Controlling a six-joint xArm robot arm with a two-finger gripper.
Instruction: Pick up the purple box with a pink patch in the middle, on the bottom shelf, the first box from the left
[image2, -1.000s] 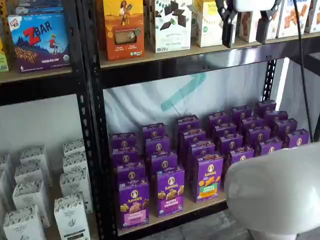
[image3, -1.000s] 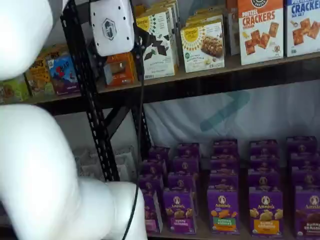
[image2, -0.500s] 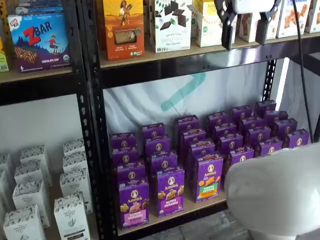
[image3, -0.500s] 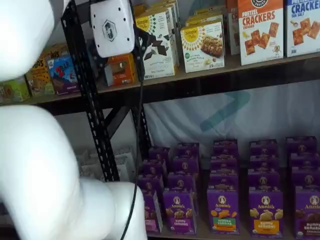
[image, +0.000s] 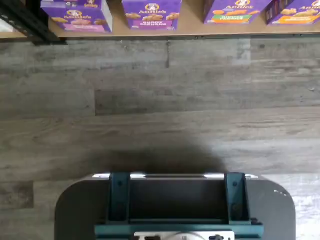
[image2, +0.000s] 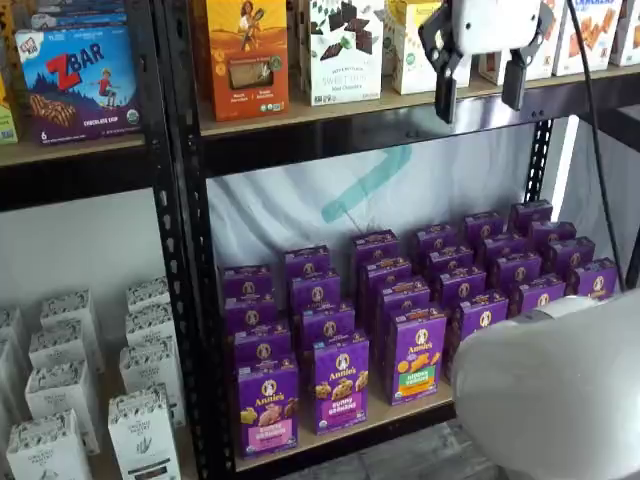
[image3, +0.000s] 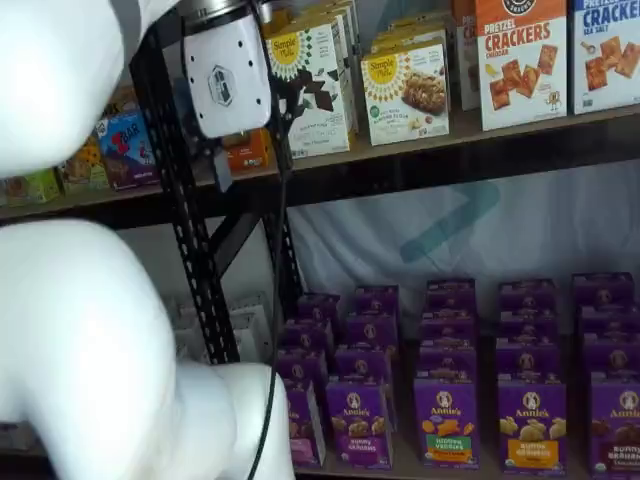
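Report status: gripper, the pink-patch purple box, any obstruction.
Gripper open, empty, up at the upper shelf. Purple box untouched, upright at the front of the bottom shelf. Nothing between them.

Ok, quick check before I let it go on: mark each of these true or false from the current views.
1. The claw hangs up at the upper shelf's level, well above the bottom shelf. True.
2. The claw is shut on the purple box. False: its two black fingers plainly show a gap with nothing between them, and the box stands on the shelf.
3. The purple box stands at the front of its row. True.
4. The carton right beside it has a green-and-orange panel. False: the neighbouring carton has a purple label; the green-and-orange carton comes after it.
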